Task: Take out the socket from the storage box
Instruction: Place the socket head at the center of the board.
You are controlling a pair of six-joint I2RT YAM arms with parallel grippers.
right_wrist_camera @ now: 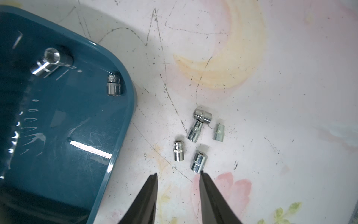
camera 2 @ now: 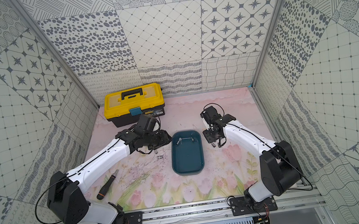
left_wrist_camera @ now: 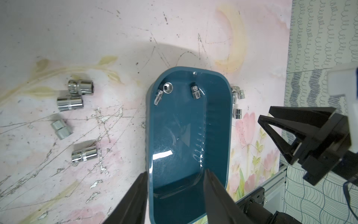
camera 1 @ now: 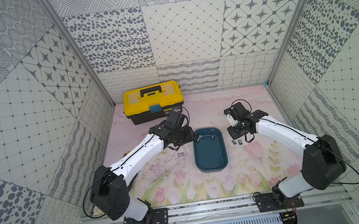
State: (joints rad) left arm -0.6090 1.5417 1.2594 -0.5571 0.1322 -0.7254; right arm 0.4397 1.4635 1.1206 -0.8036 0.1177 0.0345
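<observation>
Big yellow-lidded black plastic toolbox [camera 1: 153,102] sits shut at the back left, and the label on its front is too small to read. Mid-table sits the shallow dark teal plastic storage box [camera 1: 211,160], with no lid. The left gripper [left_wrist_camera: 176,172] hangs above it, fingers spread, nothing between. The right gripper [right_wrist_camera: 178,173] is spread and empty too, one tip just beside the loose sockets [right_wrist_camera: 178,150]. A black-handled screwdriver [camera 2: 108,185] lies by the left arm. Three small chrome sockets [left_wrist_camera: 195,92] lie inside the box, at its far end.
</observation>
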